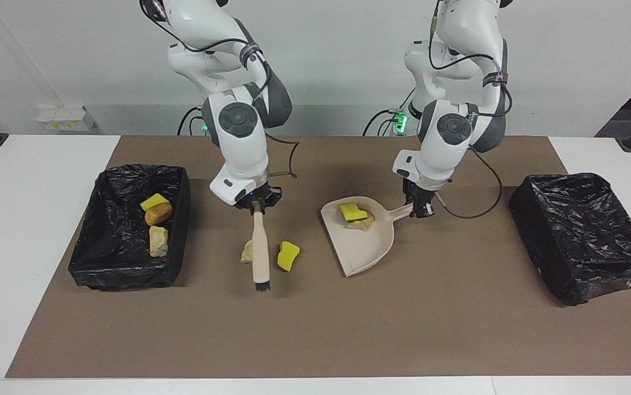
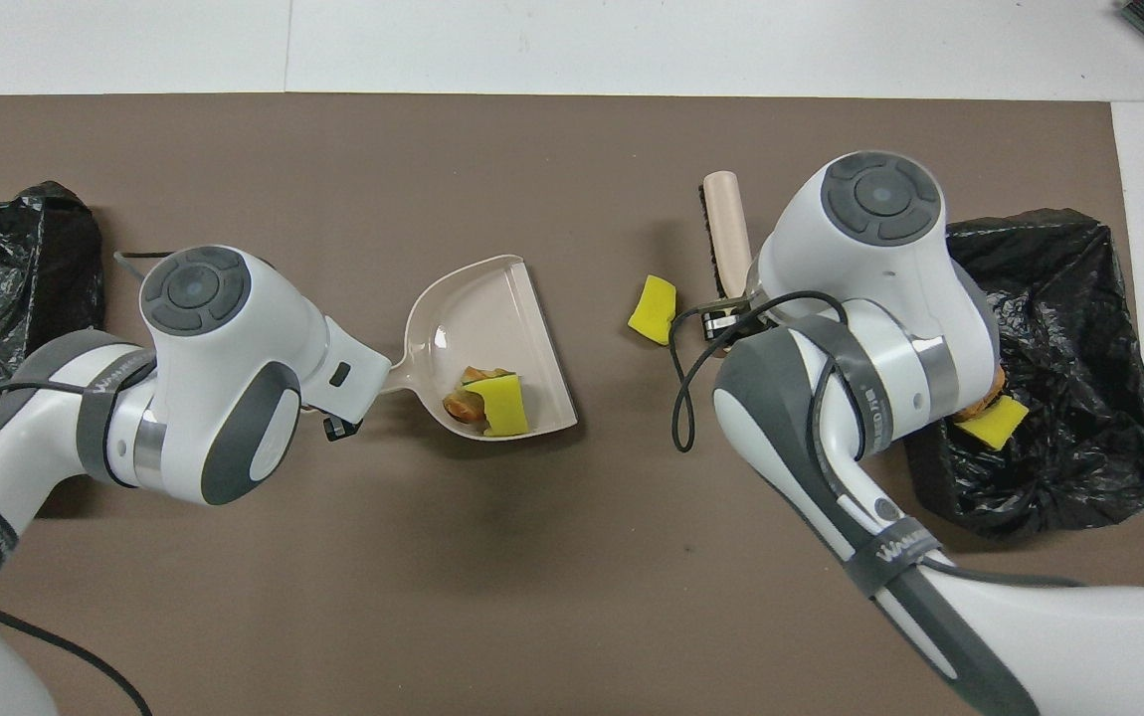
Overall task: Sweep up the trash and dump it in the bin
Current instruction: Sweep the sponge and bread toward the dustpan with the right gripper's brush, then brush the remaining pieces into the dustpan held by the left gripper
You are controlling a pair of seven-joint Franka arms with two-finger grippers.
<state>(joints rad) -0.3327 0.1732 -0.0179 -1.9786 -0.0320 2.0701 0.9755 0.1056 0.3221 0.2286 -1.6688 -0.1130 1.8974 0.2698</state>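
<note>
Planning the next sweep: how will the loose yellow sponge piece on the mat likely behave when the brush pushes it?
The yellow sponge piece looks soft and light, so it should slide easily. Its curved, irregular shape suggests it may tumble, not roll. The brush hangs beside it from the right gripper.

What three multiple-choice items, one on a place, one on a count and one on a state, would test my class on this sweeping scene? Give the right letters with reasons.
1. Where does the loose yellow sponge bit lie?
A. in the dustpan
B. on the brown mat beside the brush
C. in the bin at the left arm's end

2. How many trash pieces lie in the bin at the right arm's end?
A. one
B. three
C. five

3. What is the right gripper doing?
A. gripping the brush by its handle
B. hanging open over the bin
C. gripping the dustpan

Answers:
1 B, it lies on the mat next to the brush.
2 B, a yellow, an orange-brown and a beige piece show there.
3 A, the handle runs up into its shut fingers; the left gripper has the dustpan.
</note>
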